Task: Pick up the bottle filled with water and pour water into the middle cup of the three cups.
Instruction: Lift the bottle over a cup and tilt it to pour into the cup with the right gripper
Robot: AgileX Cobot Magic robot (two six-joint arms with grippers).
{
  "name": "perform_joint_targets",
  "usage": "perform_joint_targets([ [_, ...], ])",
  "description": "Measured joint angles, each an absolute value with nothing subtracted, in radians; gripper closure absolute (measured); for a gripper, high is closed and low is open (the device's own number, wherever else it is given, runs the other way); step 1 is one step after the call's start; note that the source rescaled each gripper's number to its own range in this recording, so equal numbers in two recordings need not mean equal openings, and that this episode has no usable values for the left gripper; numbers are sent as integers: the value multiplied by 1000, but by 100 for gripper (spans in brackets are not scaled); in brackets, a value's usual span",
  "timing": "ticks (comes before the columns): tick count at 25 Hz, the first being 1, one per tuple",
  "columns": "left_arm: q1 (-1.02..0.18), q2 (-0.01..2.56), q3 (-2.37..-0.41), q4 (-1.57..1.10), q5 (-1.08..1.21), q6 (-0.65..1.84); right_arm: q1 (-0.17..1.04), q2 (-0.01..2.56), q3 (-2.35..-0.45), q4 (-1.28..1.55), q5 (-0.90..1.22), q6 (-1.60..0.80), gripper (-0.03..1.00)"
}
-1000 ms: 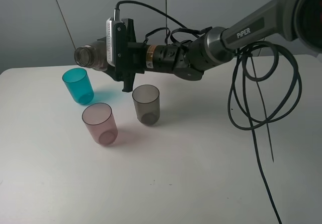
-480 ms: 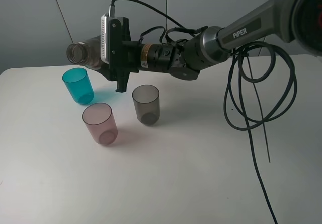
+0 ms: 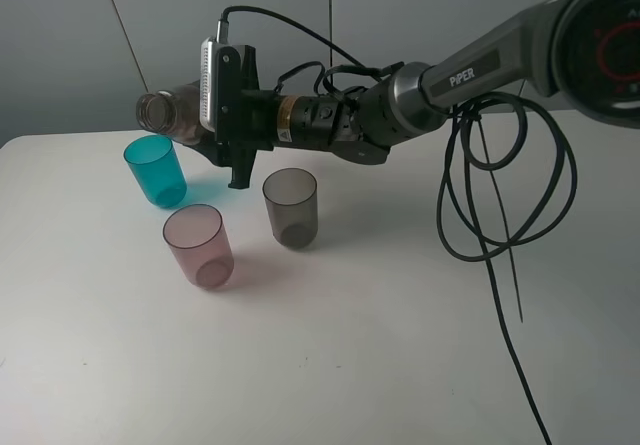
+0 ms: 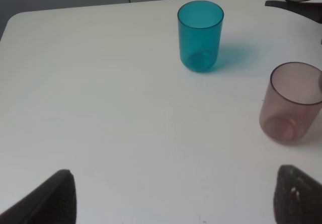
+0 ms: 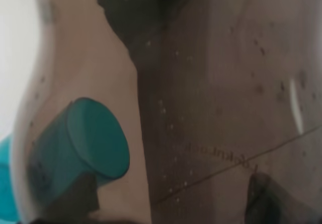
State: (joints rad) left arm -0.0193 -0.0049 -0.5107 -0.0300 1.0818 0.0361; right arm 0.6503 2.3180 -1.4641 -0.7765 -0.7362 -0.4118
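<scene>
My right gripper [image 3: 205,125] reaches across to the left and is shut on the smoky brown-grey bottle [image 3: 172,111], holding it about level in the air. The bottle's open mouth points left, above and just behind the teal cup [image 3: 156,170]. I see no water stream. The pink middle cup [image 3: 199,245] stands nearer the front and the smoky grey cup [image 3: 291,207] to its right, all upright. The bottle wall [image 5: 226,83] fills the right wrist view. My left gripper [image 4: 178,199] is open and empty, low over the table, facing the teal cup [image 4: 200,35] and the pink cup [image 4: 291,103].
The white table [image 3: 380,345] carries only the three cups. Black cables [image 3: 500,215] hang in loops from the right arm down over the table's right side. A grey wall stands behind the table.
My right gripper has carried the bottle a little to the left and slightly down over the last second. The cups have not moved.
</scene>
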Motion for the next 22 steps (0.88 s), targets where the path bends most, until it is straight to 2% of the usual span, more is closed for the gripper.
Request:
perform_joint_targets([
  [11,-19,-5,-511,-30,1082,36,650,2370,-1498,-811,-741,-406,97],
  [22,-19,-5,-511,-30,1082,36,650,2370,-1500,-883,-743,-522,97],
])
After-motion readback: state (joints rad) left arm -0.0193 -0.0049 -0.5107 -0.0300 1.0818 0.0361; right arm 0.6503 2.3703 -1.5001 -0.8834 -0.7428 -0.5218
